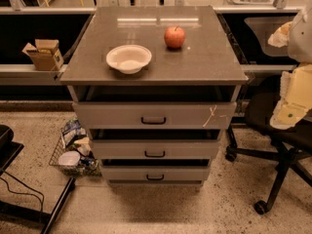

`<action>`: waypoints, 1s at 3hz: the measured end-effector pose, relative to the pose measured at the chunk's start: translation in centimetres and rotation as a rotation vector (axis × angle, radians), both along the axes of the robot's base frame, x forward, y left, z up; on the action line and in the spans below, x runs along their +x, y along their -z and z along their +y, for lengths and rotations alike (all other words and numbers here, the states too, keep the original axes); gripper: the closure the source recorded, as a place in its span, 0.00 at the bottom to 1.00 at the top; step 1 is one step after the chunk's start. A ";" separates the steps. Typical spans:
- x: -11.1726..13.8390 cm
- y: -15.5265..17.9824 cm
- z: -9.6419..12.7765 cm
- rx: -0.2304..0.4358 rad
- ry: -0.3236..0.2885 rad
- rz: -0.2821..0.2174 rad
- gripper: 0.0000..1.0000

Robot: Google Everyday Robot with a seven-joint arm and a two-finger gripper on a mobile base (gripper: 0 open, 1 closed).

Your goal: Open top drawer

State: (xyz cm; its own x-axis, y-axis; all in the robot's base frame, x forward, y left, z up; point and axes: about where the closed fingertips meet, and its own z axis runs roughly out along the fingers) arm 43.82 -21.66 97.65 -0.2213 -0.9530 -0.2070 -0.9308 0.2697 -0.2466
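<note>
Top drawer: uppermost of three, directly under the surface. Flat matte grey front, small black bar handle, pale string-like mark at right. Apparently not pulled out, so the whole task remains.
End effector: cream, blocky, at the right edge, well apart from the handle; wide open.

Speckled floor, black office chair right, wire basket left.
</note>
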 end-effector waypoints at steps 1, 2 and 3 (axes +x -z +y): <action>0.1 -0.1 0.2 -0.001 -0.001 -0.012 0.00; 1.1 3.3 1.3 0.019 -0.020 -0.004 0.00; 3.3 9.5 3.7 0.039 -0.078 0.004 0.00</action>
State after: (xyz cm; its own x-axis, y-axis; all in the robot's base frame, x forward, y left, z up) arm 47.17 -17.91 88.16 -0.1482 -0.9584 -0.2439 -0.9504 0.2062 -0.2330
